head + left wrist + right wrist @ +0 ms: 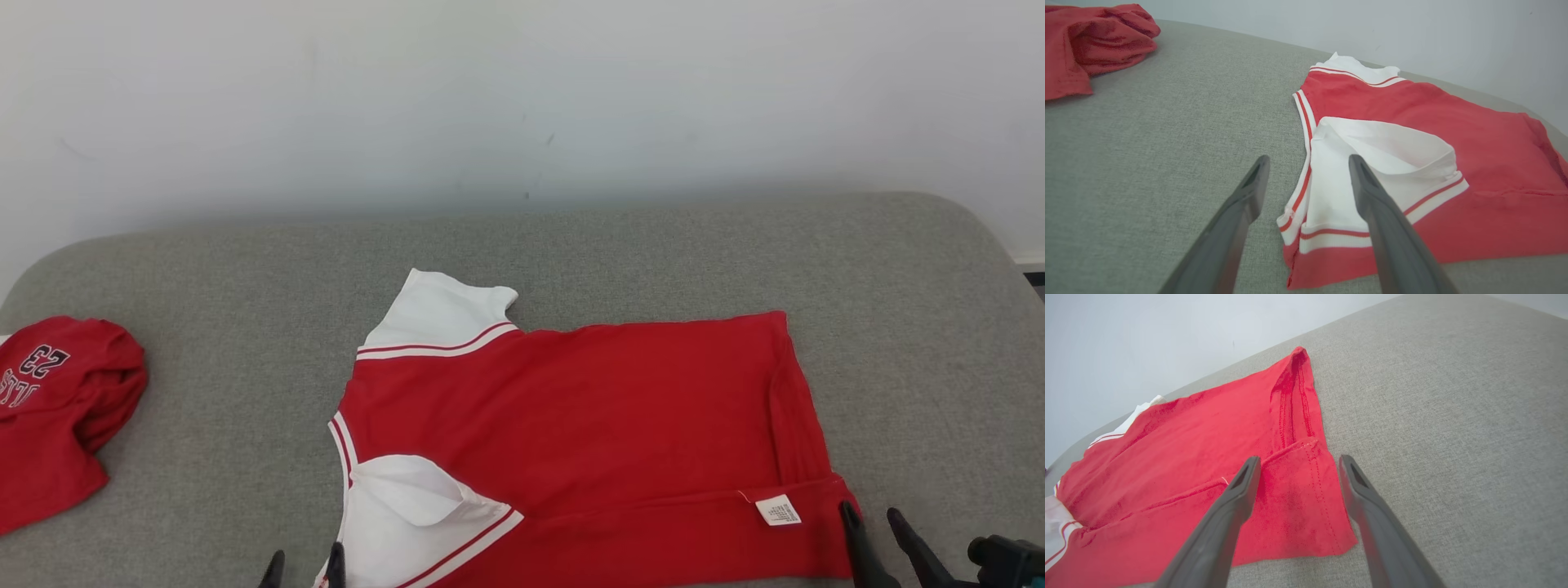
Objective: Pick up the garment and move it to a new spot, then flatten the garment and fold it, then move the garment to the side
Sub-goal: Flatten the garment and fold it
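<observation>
Looks roughly halfway: garment [571,408] laid flat on the table [204,269], near edge folded over once, label showing. Got left end effector [304,563] and right end effector [872,514] spread wide at its near corners, pinching nothing. Left to do: more folds, then shifting it aside.

Two long, dark grey fingers [1241,220] are shown on the left gripper [1308,163], each tapered to a narrow, rounded tip, with a shallow hollow moulded into its inner face. The right gripper [1300,461] is built to the same pattern. Beside it in the head view, a black block [1000,559] edged in teal is seen.
</observation>
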Robot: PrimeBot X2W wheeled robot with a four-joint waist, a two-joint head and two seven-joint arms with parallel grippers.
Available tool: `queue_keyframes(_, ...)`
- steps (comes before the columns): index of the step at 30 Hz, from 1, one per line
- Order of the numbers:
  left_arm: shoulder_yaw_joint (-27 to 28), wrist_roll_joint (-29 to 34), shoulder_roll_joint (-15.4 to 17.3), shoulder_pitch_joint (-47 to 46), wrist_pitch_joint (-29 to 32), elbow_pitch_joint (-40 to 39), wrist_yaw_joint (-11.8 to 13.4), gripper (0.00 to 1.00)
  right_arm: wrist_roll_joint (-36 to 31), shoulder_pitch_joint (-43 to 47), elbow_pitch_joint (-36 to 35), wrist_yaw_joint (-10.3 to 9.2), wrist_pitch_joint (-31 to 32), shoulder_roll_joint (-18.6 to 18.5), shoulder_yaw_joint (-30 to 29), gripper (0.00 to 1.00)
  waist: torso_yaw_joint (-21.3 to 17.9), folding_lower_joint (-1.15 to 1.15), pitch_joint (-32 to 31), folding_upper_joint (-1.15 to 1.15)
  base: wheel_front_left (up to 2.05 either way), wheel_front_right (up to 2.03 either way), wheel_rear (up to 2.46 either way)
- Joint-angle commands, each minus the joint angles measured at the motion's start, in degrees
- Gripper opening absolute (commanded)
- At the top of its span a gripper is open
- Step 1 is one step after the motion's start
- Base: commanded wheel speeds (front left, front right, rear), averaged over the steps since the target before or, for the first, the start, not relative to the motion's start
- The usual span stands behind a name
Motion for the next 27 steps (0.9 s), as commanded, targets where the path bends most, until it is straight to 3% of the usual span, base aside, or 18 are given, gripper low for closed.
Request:
queue_keyframes(1, 1.0, 1.3, -0.2, 1.0, -0.2, -1.1, 0.3, 1.0, -0.7, 0.0, -0.7, -0.14, -1.0, 0.0, -0.4, 1.0, 0.0, 0.0, 0.0, 0.0, 0.0, 0.0, 0.0)
queue_keyframes(15, 14.3, 19.7, -0.3, 2.8, -0.2, -13.2, 0.5, 1.0, -14.7, -1.3, -9.9, -0.14, -7.9, 4.1, -3.7, 1.0, -0.1, 0.0, -1.0, 0.0, 0.0, 0.0, 0.0)
queue_keyframes(27, 20.5, 22.6, -2.0, 7.0, -0.2, -14.7, -3.6, 1.0, -22.9, 3.7, -17.7, -0.14, -7.9, 9.0, -9.6, 1.0, 0.5, 0.0, -2.5, 0.0, 0.0, 0.0, 0.0)
